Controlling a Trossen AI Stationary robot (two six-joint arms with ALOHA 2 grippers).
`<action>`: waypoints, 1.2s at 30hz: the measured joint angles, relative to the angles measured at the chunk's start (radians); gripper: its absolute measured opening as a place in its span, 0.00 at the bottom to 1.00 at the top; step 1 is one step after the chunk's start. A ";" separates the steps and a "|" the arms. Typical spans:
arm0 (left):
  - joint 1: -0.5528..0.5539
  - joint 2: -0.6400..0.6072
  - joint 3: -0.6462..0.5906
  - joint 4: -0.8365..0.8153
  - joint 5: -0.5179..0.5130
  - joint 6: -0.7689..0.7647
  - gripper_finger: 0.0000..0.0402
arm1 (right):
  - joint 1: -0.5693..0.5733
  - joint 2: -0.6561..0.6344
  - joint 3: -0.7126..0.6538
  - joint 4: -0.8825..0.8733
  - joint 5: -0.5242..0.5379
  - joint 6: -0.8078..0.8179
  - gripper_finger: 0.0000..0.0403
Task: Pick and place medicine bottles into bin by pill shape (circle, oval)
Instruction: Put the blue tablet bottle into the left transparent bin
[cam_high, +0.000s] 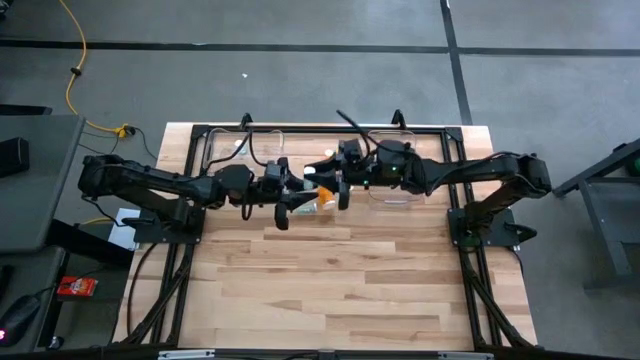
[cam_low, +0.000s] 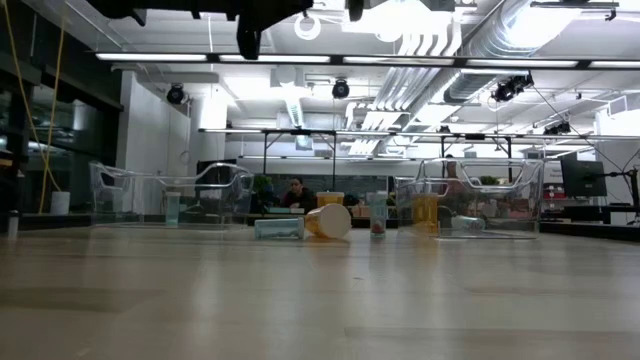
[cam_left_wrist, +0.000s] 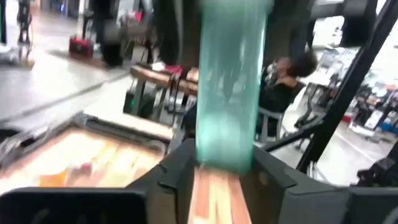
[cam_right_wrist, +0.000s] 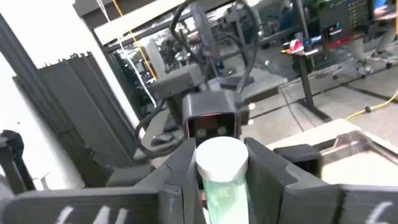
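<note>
Table (cam_high: 330, 290): pale wood planks, smooth, faint sheen. Bins (cam_low: 480, 185): clear glossy plastic. Vial (cam_right_wrist: 219, 180) between the right gripper (cam_right_wrist: 221, 163) fingers: translucent greenish body, apparently plastic, matt white cap. Fingers (cam_right_wrist: 266, 168): matt dark plastic.

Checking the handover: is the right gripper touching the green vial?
Touching. The right wrist view shows the right gripper with its fingers pressed against both sides of the white-capped green vial, no gap visible.
</note>
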 joint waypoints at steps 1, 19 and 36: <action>0.004 -0.014 0.000 -0.029 0.000 -0.001 0.30 | -0.004 -0.006 0.001 -0.008 0.000 -0.006 0.22; 0.030 -0.428 0.001 -0.422 -0.051 0.089 0.48 | 0.054 0.045 0.000 -0.132 0.074 -0.122 0.22; -0.056 -0.344 0.000 -0.514 -0.036 0.060 0.47 | 0.058 0.152 -0.001 -0.040 0.075 -0.138 0.25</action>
